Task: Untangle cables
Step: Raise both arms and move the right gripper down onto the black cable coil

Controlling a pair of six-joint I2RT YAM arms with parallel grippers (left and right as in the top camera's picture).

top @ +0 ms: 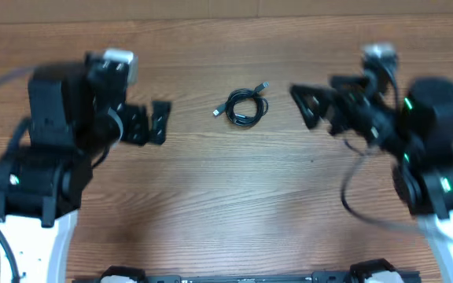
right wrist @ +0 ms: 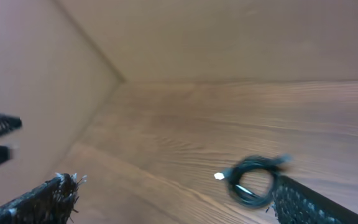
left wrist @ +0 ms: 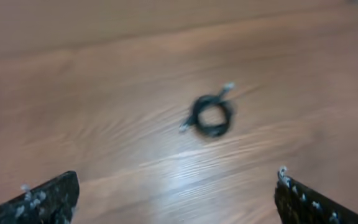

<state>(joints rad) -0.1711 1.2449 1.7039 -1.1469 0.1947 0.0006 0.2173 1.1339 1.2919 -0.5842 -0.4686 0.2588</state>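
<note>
The cables (top: 244,107) lie as one small black coil with metallic plug ends on the wooden table, between the two arms. My left gripper (top: 154,123) hangs open to the coil's left, well apart from it; in its wrist view the coil (left wrist: 212,115) sits ahead of the spread fingertips (left wrist: 53,196). My right gripper (top: 308,105) is open to the coil's right. In the right wrist view the coil (right wrist: 252,180) lies just beside the right fingertip (right wrist: 303,202), partly hidden by it; nothing is between the jaws.
Wooden table (top: 226,196) spans the view. The arm bases stand at the front left (top: 30,236) and front right (top: 447,236). A plain wall (right wrist: 36,74) rises beyond the table's far edge.
</note>
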